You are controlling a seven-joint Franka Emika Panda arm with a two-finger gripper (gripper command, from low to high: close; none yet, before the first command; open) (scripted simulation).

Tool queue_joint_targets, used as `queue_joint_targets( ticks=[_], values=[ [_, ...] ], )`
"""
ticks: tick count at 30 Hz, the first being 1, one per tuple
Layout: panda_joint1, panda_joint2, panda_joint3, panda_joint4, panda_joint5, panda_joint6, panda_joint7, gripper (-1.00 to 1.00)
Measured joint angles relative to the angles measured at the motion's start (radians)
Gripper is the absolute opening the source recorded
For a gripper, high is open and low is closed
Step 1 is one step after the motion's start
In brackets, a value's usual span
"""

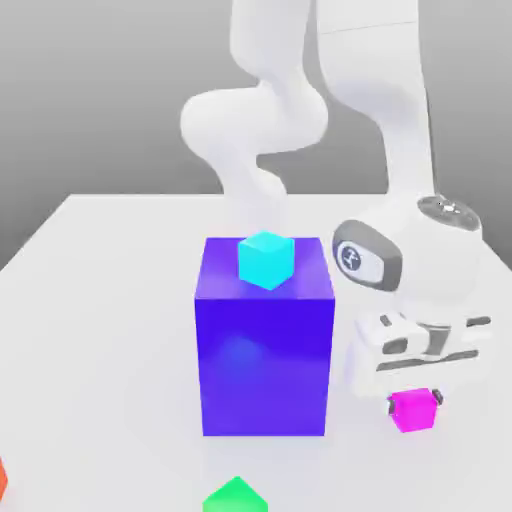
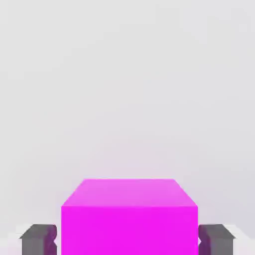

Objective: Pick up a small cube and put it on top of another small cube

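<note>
A small magenta cube (image 1: pixel 413 410) sits low over the white table at the exterior view's right. My gripper (image 1: pixel 415 402) comes straight down on it and is shut on it, one dark finger against each side. In the hand view the magenta cube (image 2: pixel 129 214) sits between the grey fingertips (image 2: pixel 37 239) of my gripper (image 2: pixel 127 240). A small cyan cube (image 1: pixel 266 259) rests on top of a tall blue block (image 1: pixel 264 350) in the middle of the table. I cannot tell whether the magenta cube still touches the table.
A green cube (image 1: pixel 235 496) lies near the front edge, below the blue block. A red object (image 1: pixel 2 478) peeks in at the exterior view's left edge. The white arm rises behind the blue block. The white table (image 1: pixel 100 300) stretches out to the exterior view's left.
</note>
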Motion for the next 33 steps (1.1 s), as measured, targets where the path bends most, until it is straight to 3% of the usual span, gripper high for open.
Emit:
queue_joint_targets(
  ticks=[2, 5, 10, 15, 19, 25, 29, 30, 33],
  values=[
    [0.013, 0.013, -0.014, 0.003, -0.005, 0.011, 0.004, -1.0],
    [-0.036, -0.052, 0.045, -0.012, 0.039, -0.04, -0.029, -1.0],
    [-0.11, -0.202, 0.134, -0.046, 0.201, -0.156, -0.159, -1.0],
    [-0.173, -0.225, 0.146, 0.027, 0.322, -0.247, -0.284, -1.0],
    [-0.262, -0.204, 0.073, 0.133, 0.361, -0.329, -0.323, -1.0],
    [-0.4, -0.142, -0.097, 0.28, 0.324, -0.416, -0.277, -1.0],
    [-0.404, -0.025, -0.131, 0.314, 0.296, -0.329, -0.246, -1.0],
    [-0.403, 0.007, -0.133, 0.316, 0.294, -0.299, -0.244, 1.0],
    [-0.403, 0.007, -0.133, 0.316, 0.294, -0.299, -0.244, 1.0]
  ],
)
